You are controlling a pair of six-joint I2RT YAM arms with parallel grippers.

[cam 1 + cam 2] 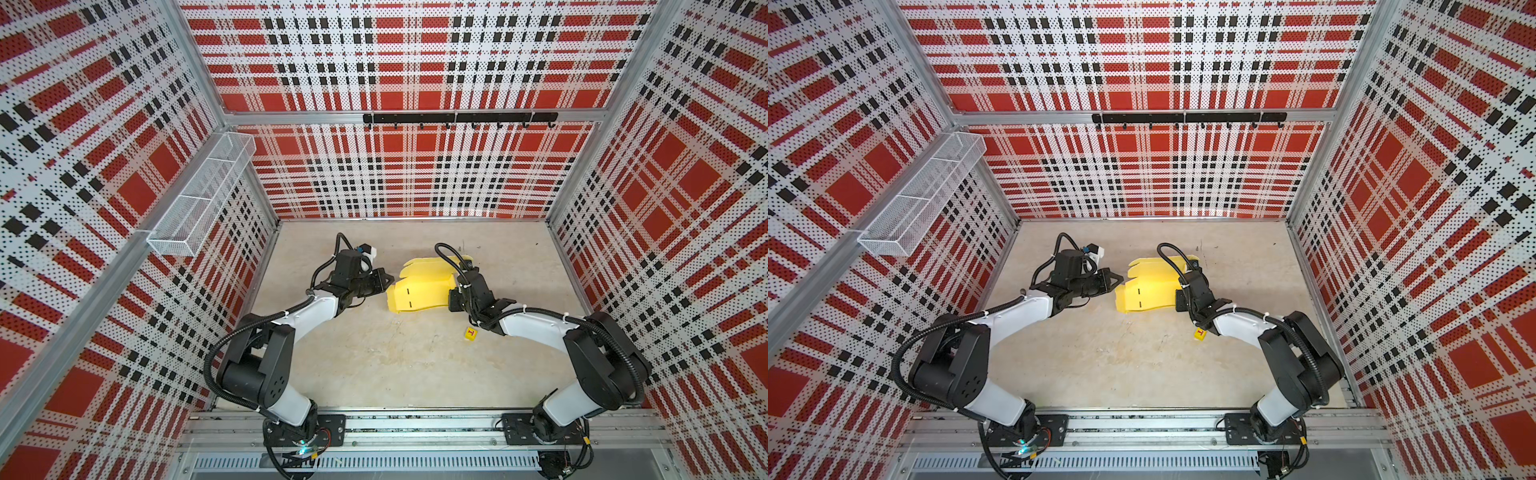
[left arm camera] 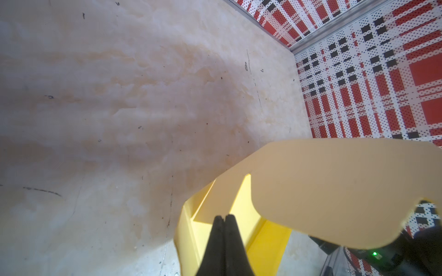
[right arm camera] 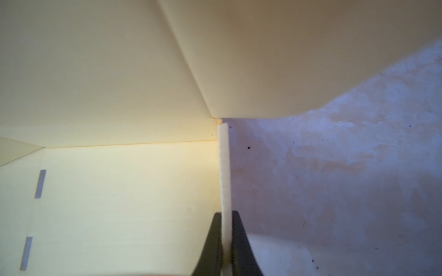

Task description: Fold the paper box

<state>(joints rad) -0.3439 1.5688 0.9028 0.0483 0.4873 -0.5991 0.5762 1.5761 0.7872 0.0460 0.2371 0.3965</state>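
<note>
The left claw (image 1: 384,282) sits just beside the left edge of the paper box (image 1: 419,291). Its fingers (image 2: 216,229) are pressed together with nothing between them. The left wrist view shows the tips right at a raised flap (image 2: 323,191) of the box, but whether they touch it cannot be told.

The paper box lies partly folded on the worktop (image 1: 374,365), between the two arms in both top views. One panel with two short slots (image 1: 408,297) lies fairly flat, and rounded flaps lift up on the far side of it. The pale yellow card looks thin and light. It is likely to flex and spring back along its creases, and it would probably slide on the smooth surface if pushed from one side only. The firmest places to hold are probably panel edges close to a crease. A grip on a flap tip would likely only bend the flap.

At the right edge of the box, the right claw (image 3: 225,215) pinches an upright wall edge of the card between its fingers, near a corner where creases meet. In the top views its tips are hidden under the wrist.

A small yellow cube (image 1: 471,333) with a red letter lies near the box, to its right and toward the arm bases, apart from the card.
</note>
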